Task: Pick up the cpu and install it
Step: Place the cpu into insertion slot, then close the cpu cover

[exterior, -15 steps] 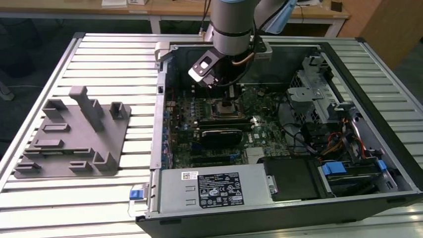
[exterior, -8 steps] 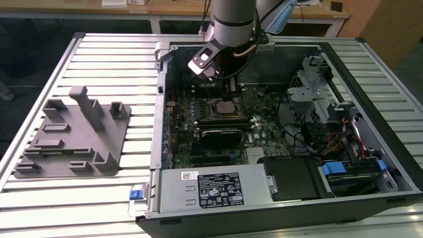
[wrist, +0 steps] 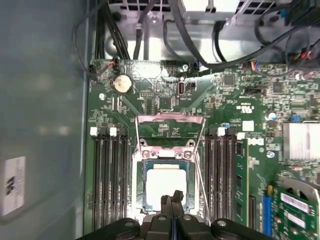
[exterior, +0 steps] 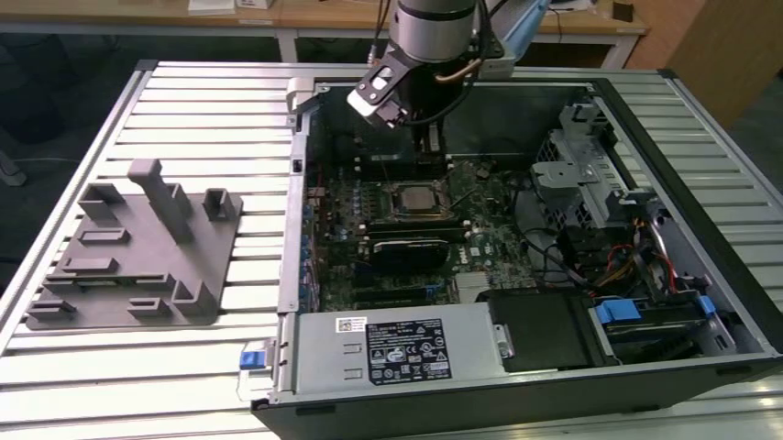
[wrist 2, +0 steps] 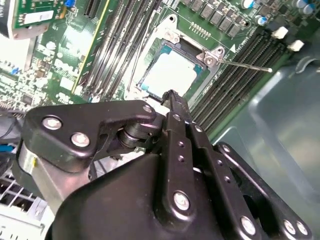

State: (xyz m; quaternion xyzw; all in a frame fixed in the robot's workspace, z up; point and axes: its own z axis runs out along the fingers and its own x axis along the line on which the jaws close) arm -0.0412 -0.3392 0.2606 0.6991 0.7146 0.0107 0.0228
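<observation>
Exterior view: shows an open computer case (exterior: 526,115) lying on a slatted counter (exterior: 183,110), with a grey fixture block (exterior: 135,247) on the counter at the exterior view's left, well apart from the case. Shows also the arm (exterior: 435,27) reaching down into the case over the green motherboard (exterior: 483,197). Finds the cpu (exterior: 413,196) already seated in its socket near the middle of the board, silvery top plate up.

In both wrist views, same place for the cpu (wrist: 162,181) (wrist 2: 170,70): flat inside the black-framed socket (wrist: 141,186), between two banks of memory slots (wrist: 107,180). Metal load plate (wrist: 170,125) swung open, not over the chip; thin lever (wrist 2: 245,64) standing free beside the socket. End effector (wrist: 172,199) narrow, fingertips pressed together with nothing between them, holding nothing. Hangs just over one edge of the cpu; cannot tell whether touching it or slightly above.
</observation>
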